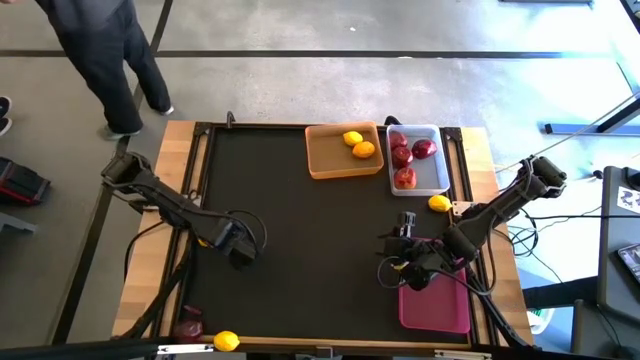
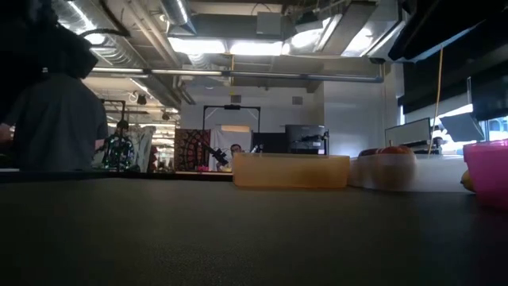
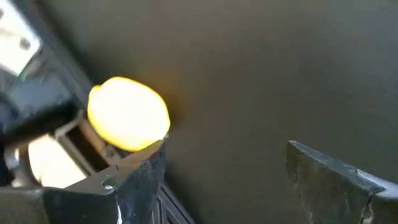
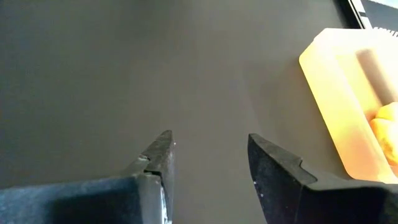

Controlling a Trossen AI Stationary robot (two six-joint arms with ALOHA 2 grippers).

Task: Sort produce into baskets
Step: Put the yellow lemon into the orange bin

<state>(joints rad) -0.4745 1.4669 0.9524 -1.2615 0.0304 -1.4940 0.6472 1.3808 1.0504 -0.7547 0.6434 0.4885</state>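
From overhead my left hand (image 1: 243, 247) is clear of a glossy yellow lemon (image 3: 128, 114); fingers spread, empty; right hand (image 1: 410, 262) parted, empty.

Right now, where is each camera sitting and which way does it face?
High: overhead, straight down; both arms, left gripper, right gripper.
Low: table height, across to the orange basket; no arms.
Left wrist: past open fingers at a lemon.
Right wrist: past open fingers.
Shared: orange basket, every view but left wrist.
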